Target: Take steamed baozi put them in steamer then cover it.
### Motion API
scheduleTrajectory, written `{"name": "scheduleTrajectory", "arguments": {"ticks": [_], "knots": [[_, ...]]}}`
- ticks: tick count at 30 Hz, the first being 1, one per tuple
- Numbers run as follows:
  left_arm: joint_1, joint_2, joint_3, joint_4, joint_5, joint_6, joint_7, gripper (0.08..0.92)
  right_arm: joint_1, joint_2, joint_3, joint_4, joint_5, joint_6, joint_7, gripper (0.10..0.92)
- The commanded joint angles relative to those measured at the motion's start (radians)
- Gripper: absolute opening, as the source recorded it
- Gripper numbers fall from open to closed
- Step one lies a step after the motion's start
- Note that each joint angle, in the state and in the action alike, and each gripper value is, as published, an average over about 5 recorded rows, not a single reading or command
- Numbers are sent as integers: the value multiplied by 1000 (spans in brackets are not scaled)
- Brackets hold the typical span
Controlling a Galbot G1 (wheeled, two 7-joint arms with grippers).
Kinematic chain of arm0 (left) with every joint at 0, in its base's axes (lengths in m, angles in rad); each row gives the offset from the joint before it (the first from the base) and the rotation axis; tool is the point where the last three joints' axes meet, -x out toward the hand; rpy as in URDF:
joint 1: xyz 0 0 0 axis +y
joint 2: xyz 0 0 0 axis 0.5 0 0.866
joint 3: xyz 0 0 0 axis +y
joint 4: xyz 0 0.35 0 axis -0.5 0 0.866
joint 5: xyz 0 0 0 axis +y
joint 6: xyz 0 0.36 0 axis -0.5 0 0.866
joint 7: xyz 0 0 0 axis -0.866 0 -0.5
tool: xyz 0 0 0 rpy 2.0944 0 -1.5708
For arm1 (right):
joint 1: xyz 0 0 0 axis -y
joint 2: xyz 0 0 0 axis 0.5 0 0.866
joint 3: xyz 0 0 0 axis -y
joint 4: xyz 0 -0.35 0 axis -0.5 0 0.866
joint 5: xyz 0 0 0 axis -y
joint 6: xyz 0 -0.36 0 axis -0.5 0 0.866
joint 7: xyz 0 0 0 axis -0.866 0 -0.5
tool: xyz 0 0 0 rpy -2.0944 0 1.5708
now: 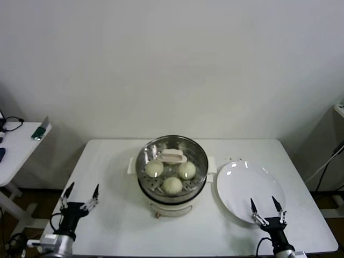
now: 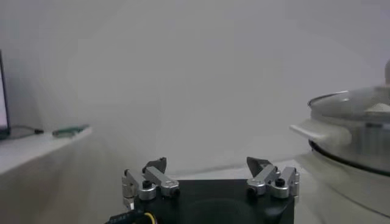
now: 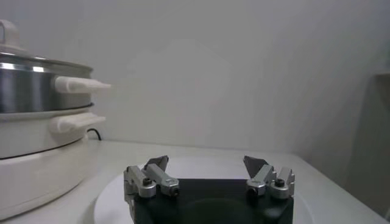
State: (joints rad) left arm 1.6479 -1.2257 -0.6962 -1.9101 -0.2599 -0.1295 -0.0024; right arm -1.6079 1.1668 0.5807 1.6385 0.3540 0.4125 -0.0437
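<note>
Buns [image 1: 172,184] sit inside the steamer [image 1: 172,165] under its lid [image 1: 173,157]. Left gripper [image 1: 81,192] moves empty, fingers apart, left of the pot; right gripper [image 1: 264,205], fingers apart, hovers over the plate [image 1: 242,180].

No text, label, brand or number is readable anywhere.
</note>
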Motion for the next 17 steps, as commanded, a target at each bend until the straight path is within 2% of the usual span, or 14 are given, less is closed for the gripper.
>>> {"name": "scheduleTrajectory", "arguments": {"ticks": [1, 17], "knots": [[25, -12, 32, 98, -86, -98, 10, 823, 0, -4, -2, -2, 0, 8, -1, 823], [24, -16, 49, 83, -75, -95, 9, 823, -2, -1, 0, 3, 3, 4, 2, 823]]}}
